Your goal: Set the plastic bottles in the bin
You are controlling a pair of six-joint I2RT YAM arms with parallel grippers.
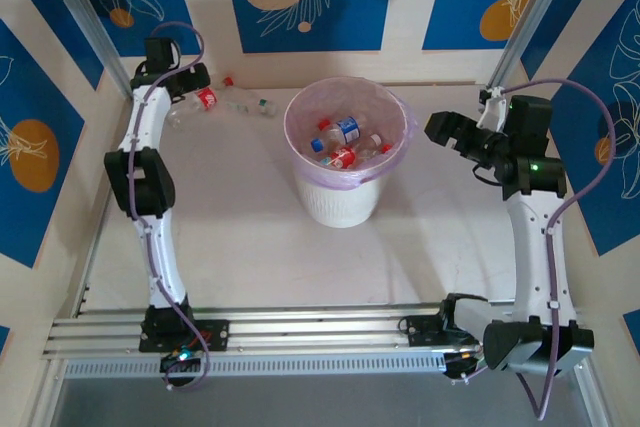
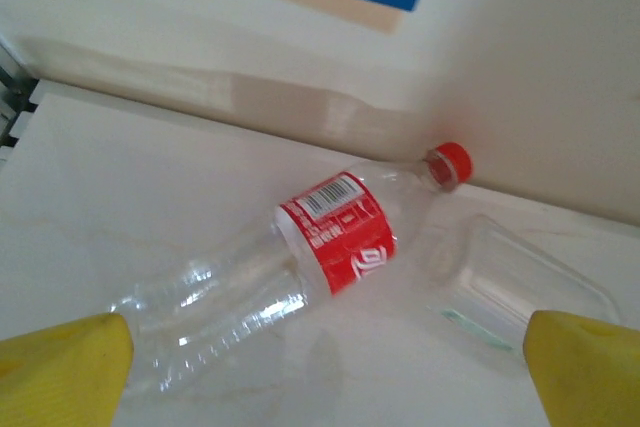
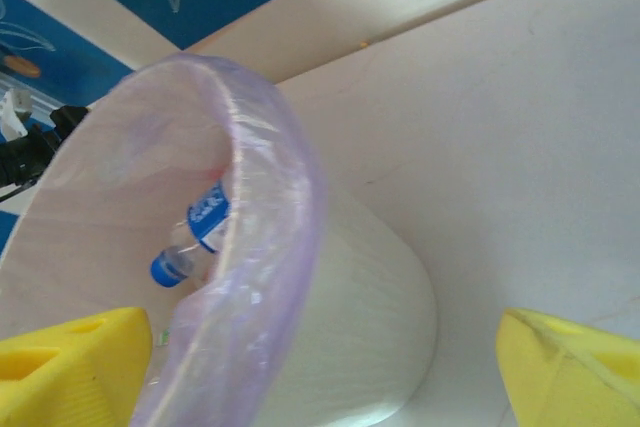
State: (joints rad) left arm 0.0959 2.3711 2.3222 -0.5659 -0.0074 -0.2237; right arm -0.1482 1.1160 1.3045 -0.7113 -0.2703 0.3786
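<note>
The bin (image 1: 340,202), a white ribbed bucket with a pinkish-purple bag over its rim, stands mid-table and holds several plastic bottles (image 1: 340,144). Two more lie by the back wall at the far left: a red-label bottle (image 1: 207,99) and a clear one (image 1: 252,104). My left gripper (image 1: 192,79) hovers open above them. In the left wrist view the red-label bottle (image 2: 335,237) lies between the spread yellow fingertips (image 2: 60,367), with the clear bottle (image 2: 520,282) to its right. My right gripper (image 1: 442,130) is open and empty beside the bin's right rim. A blue-label bottle (image 3: 207,215) shows inside the bin (image 3: 370,317).
Wooden walls with blue panels close in the back and both sides of the table (image 1: 240,237). An aluminium rail (image 1: 300,332) carries both arm bases at the near edge. The left arm stretches along the left wall.
</note>
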